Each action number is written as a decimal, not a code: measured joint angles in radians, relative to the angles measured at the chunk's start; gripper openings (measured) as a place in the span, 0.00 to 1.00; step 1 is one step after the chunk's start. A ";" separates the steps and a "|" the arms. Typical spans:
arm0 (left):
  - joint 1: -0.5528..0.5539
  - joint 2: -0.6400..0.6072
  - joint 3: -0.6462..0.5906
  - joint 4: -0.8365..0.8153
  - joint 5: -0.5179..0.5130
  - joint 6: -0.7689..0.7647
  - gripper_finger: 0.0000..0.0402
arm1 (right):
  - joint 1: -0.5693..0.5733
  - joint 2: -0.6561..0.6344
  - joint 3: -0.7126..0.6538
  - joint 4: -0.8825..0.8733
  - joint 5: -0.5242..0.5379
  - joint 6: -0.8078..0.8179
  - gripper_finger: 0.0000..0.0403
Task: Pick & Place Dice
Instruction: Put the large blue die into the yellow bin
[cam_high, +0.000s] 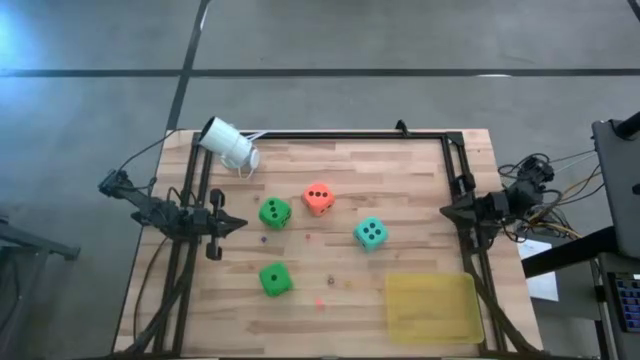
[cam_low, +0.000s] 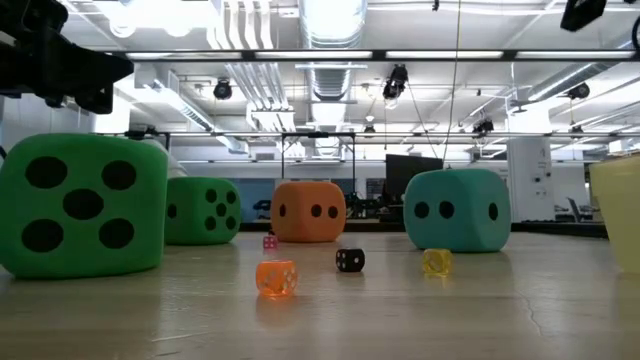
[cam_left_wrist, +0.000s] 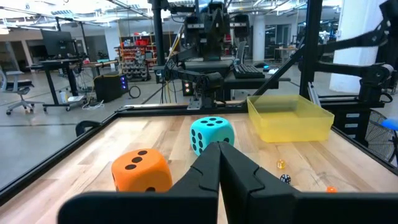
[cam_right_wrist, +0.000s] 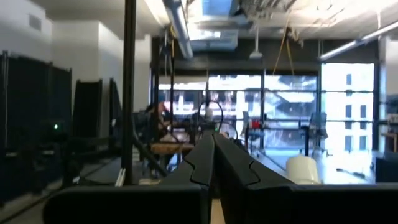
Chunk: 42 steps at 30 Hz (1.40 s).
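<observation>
Four dice rest on the wooden table (cam_high: 340, 320): a green one (cam_high: 275, 212), an orange-red one (cam_high: 318, 199), a teal one (cam_high: 370, 233) and a second green one (cam_high: 275, 279) nearer the front. My left gripper (cam_high: 243, 223) is shut at the table's left edge, pointing level toward the orange-red die (cam_left_wrist: 142, 169) and teal die (cam_left_wrist: 211, 134). My right gripper (cam_high: 443, 210) is shut at the right edge, its fingers (cam_right_wrist: 211, 140) tilted up at the room; no die shows in its wrist view.
A yellow tray (cam_high: 432, 305) sits at the front right. A white cylinder (cam_high: 228, 143) lies at the far left corner. Tiny coloured dice (cam_low: 276, 277) (cam_low: 350, 260) (cam_low: 437, 262) are scattered mid-table. A black frame rail (cam_high: 350, 134) runs along the far edge.
</observation>
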 joint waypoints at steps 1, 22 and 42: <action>0.000 0.000 0.000 0.000 0.000 0.000 0.01 | 0.000 0.020 0.035 -0.035 0.000 0.019 0.02; 0.000 0.000 0.000 0.000 0.000 0.000 0.01 | 0.000 0.758 0.816 -0.994 0.048 0.466 0.02; 0.000 0.001 0.000 0.000 -0.009 0.038 0.01 | -0.003 0.915 0.986 -1.212 -0.044 0.767 0.02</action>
